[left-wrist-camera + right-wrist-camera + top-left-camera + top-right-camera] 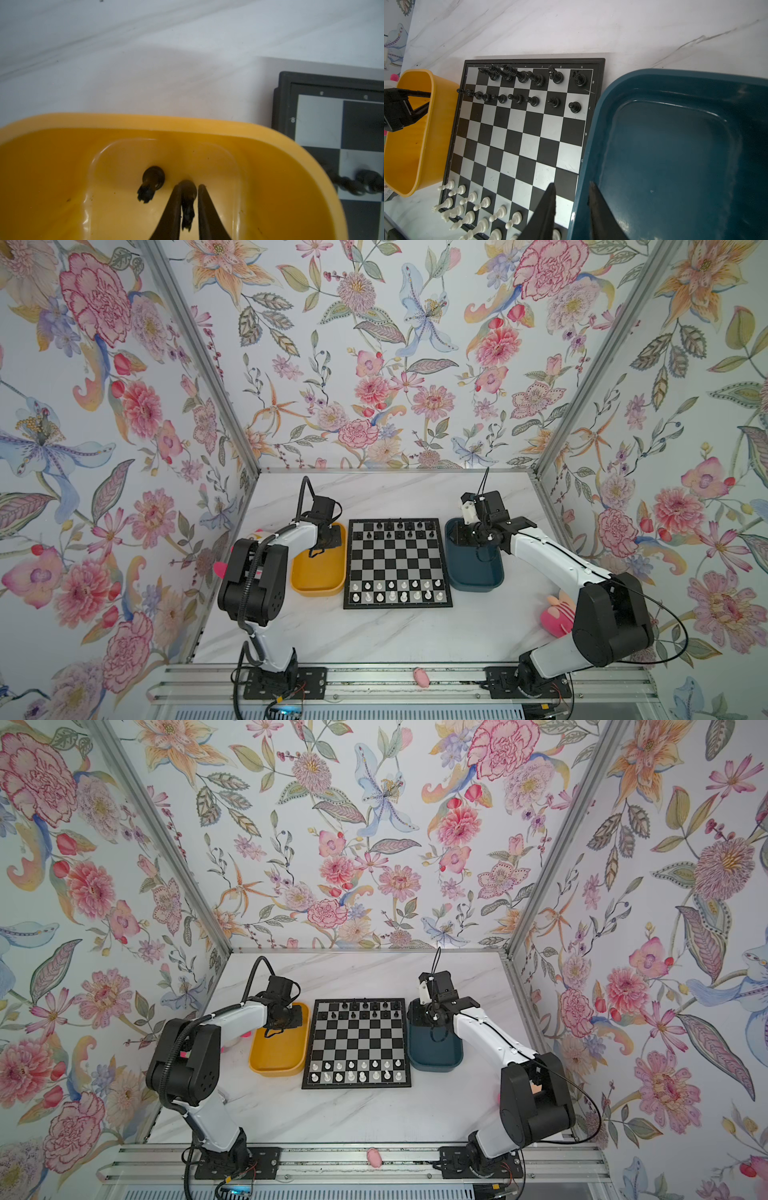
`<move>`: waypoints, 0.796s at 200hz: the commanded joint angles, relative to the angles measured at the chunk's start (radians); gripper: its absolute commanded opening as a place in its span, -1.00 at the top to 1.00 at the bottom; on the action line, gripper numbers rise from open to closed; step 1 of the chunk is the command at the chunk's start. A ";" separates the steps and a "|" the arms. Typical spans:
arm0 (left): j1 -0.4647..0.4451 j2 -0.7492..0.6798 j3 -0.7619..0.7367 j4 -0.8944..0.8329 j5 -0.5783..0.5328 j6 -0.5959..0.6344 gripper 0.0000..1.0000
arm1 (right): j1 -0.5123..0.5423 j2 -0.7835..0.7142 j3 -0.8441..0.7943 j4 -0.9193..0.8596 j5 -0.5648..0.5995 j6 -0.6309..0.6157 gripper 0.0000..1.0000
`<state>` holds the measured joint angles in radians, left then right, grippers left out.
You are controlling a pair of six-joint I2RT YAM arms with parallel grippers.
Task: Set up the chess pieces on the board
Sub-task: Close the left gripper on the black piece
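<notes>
White marble table (374, 639) under the board (397, 560), yellow tray (318, 576), dark blue tray (473, 578), pink plush toy (559, 614).

Yellow tray (318, 572) and dark blue tray (473, 576) on marble tabletop (374, 635) — pink plush toy (559, 612) near floral wall (665, 489)

The board (397, 560) lies bare midway between black pieces (399, 526) and white pieces (392, 596); yellow tray (318, 576) and blue tray (473, 578) flank it.

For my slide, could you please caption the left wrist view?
Left gripper straddles a black chess piece lying in the yellow tray.
</notes>
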<state>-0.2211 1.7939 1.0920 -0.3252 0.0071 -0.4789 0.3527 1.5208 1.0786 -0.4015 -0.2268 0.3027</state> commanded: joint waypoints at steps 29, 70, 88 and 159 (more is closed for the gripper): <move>-0.006 0.007 0.006 -0.040 -0.027 0.008 0.76 | -0.001 0.018 -0.009 0.007 -0.006 0.007 0.41; -0.007 -0.002 0.006 -0.046 -0.030 0.005 0.92 | -0.001 0.012 -0.014 0.008 -0.004 0.009 0.41; -0.007 -0.016 0.015 -0.062 -0.035 0.006 0.96 | -0.001 0.007 -0.015 0.007 -0.003 0.009 0.41; -0.078 -0.126 0.164 -0.193 -0.103 0.016 1.00 | -0.003 -0.021 -0.023 0.006 0.000 0.007 0.41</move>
<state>-0.2764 1.7317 1.1744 -0.4541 -0.0425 -0.4789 0.3527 1.5227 1.0706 -0.3985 -0.2283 0.3031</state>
